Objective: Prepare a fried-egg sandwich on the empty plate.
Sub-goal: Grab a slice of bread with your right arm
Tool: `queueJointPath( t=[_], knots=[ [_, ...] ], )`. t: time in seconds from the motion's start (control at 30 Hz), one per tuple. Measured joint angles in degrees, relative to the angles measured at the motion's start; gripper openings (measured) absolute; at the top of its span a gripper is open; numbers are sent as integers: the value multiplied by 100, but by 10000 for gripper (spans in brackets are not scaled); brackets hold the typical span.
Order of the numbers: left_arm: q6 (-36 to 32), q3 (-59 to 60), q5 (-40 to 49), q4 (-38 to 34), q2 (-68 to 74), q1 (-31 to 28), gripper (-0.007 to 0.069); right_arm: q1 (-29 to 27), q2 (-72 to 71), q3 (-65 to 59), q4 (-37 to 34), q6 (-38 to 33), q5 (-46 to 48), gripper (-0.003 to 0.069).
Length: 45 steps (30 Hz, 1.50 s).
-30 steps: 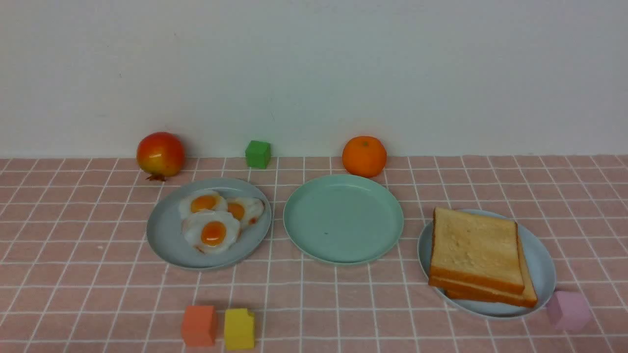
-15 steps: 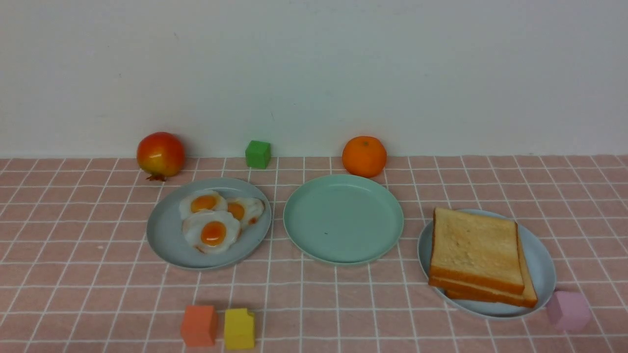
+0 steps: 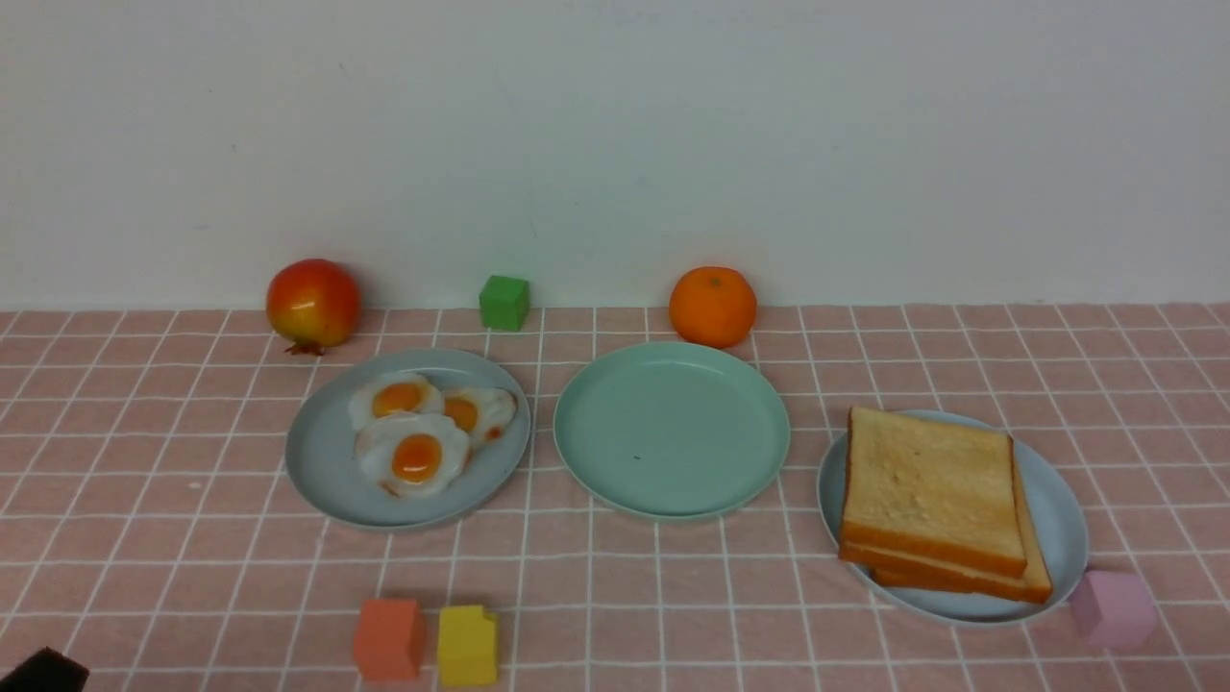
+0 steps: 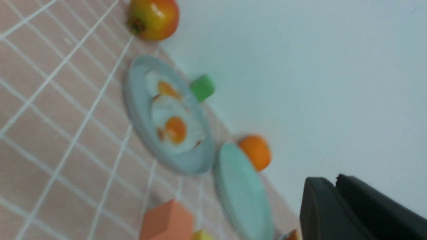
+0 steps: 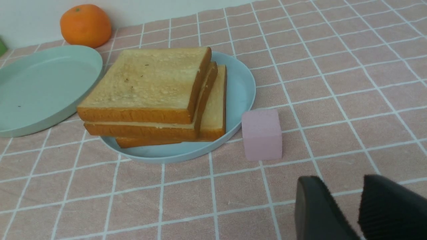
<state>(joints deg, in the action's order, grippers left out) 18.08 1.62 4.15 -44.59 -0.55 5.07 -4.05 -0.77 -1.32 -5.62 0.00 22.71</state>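
The mint-green plate lies bare at the middle of the desk, between fried eggs on the left grey-blue plate and stacked toast slices on the right grey-blue plate. The left hand is empty and all but closed; the right hand is empty, narrowly parted, near a pink cube
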Motion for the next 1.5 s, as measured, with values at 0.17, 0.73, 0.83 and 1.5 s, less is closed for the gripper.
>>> queueJointPath(
  t=[0.17,0.73,0.83,1.5],
  knots=[
    [-146,-54,435,-355,0,0,58,0,0,0,0,0,0,239],
    [-3733,-2862,2942,84,2813,290,13,0,0,0,0,0,0,239],
    [-3904,-2973,2921,95,3142,572,13,0,0,0,0,0,0,239],
    [-5363,-3144,2565,-1156,3722,1174,13,118,153,372,-2952,1388,-1121,202]
  ],
)
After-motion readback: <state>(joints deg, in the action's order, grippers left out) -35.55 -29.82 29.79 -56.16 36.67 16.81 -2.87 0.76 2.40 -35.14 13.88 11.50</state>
